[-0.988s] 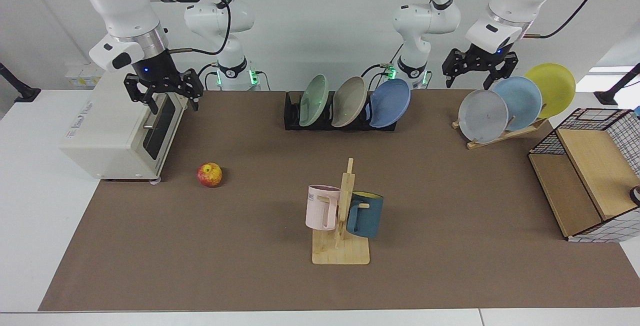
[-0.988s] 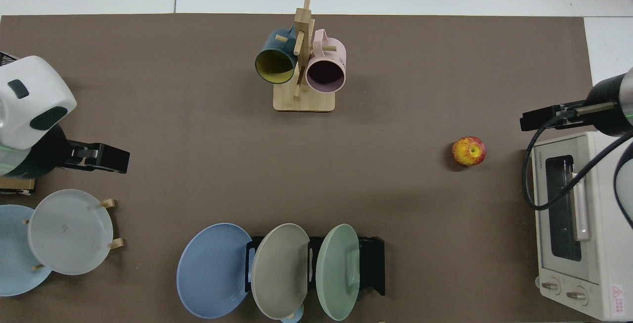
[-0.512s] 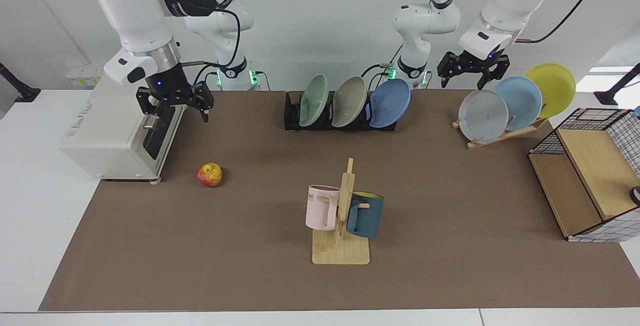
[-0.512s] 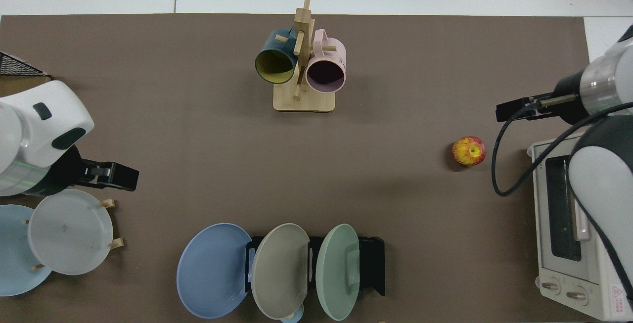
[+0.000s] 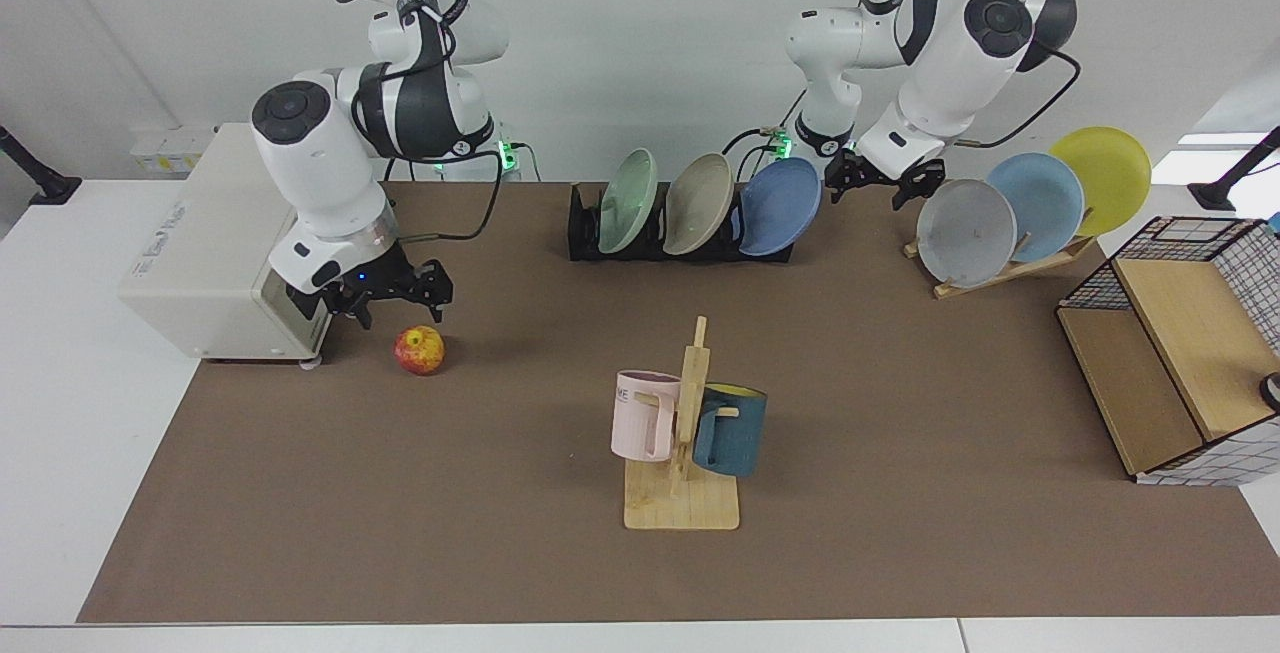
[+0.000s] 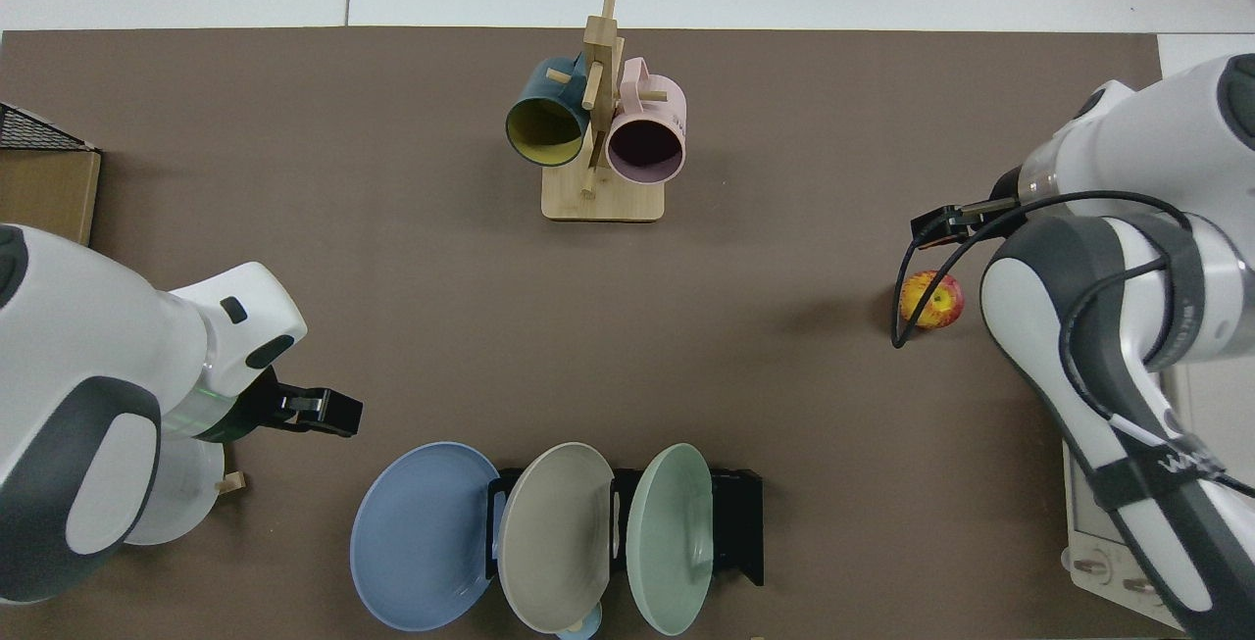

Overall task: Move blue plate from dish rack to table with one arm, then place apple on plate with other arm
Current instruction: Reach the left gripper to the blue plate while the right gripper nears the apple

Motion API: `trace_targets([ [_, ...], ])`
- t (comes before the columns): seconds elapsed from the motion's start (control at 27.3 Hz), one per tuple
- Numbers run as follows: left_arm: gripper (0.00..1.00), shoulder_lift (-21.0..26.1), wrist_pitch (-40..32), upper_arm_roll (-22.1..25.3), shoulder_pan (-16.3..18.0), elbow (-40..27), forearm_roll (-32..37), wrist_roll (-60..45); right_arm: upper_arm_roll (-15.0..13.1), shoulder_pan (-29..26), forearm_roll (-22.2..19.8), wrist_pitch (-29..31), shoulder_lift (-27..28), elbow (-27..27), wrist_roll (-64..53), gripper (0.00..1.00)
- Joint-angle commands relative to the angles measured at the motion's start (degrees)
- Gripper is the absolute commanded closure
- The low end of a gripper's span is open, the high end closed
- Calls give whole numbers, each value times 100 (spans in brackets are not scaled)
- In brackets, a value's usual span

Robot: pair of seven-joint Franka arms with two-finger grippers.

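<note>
Both sets of jaws apart and empty, touching nothing. Left gripper [image 5: 882,185] hanging just right of the blue plate [image 5: 781,206], which leans at the right end of the rack [image 5: 585,233]; right gripper [image 5: 398,295] hovering just above and behind the apple [image 5: 420,350] on the tabletop [image 5: 900,453]. Best done by closing the left jaws over the plate's upper rim, clear of the grey plate [image 5: 698,203] alongside, then lifting straight out before swinging away. Apple can be grasped at the same time as the plate.

No legible text on anything.
</note>
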Motion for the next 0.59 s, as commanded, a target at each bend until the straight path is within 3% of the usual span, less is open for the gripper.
trace_targets([
  [0.0,0,-456,424,35,-156,-960,-327,285,21,-75,33,368,-84,-502,69,0],
  [0.29,0,-729,432,-114,-297,-1742,-468,374,12,-101,-28,833,57,-967,-10,0],
  [0.55,1,-755,494,-255,-314,-1918,-476,365,21,-172,-46,1159,214,-1205,7,0],
])
